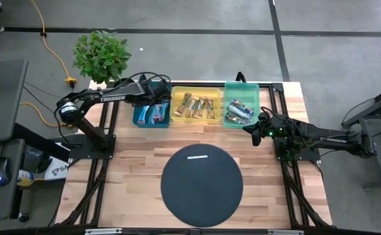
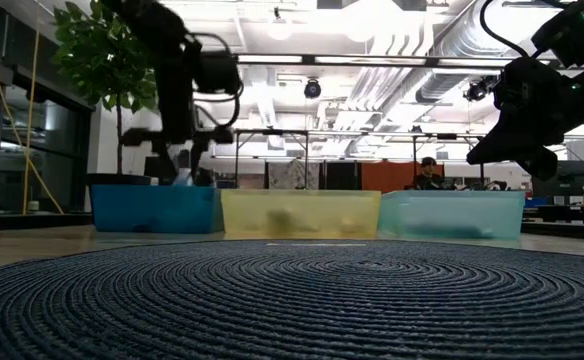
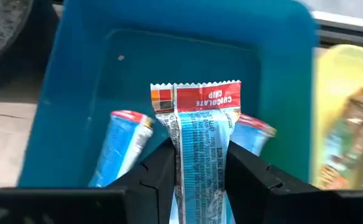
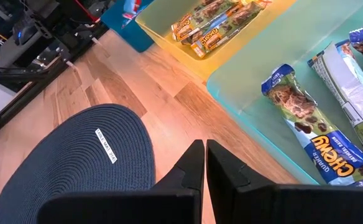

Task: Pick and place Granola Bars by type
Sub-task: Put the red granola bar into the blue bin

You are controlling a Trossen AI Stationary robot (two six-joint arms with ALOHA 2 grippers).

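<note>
the left tool (image 3: 197, 180) hangs over the teal tray (image 1: 142, 117) at the far left of the row of three trays, its two dark fingers (image 3: 160, 174) partly closed on a blue-wrapped granola bar (image 3: 197, 146). the bar stands between the fingers with its red end, printed "chocolate chip", pointing away from the wrist. under it, on the floor of the teal tray, lie two more blue bars (image 3: 122, 146), one on each side of the held bar. from table height the same tool (image 2: 182, 165) shows just above the tray's rim, with a bit of blue wrapper visible between its fingers.

the yellow tray (image 1: 194, 90) sits in the middle, touching or nearly touching its neighbours, and holds several tan-brown bars (image 1: 197, 106) lying side by side. the green tray (image 1: 241, 86) on the right holds the silvery green-purple bars (image 4: 306, 118), lying loose at mixed angles.

the right tool (image 4: 205, 162) waits above the wooden tabletop (image 1: 138, 163), just in front of the green tray's near corner; its fingers are pressed together with nothing between them.

a round dark woven mat (image 1: 201, 181) lies on the near half of the tabletop, with a small white label (image 1: 197, 156) near its far edge. no bar rests on the mat. a potted plant (image 1: 100, 55) stands at the tabletop's far left corner.
</note>
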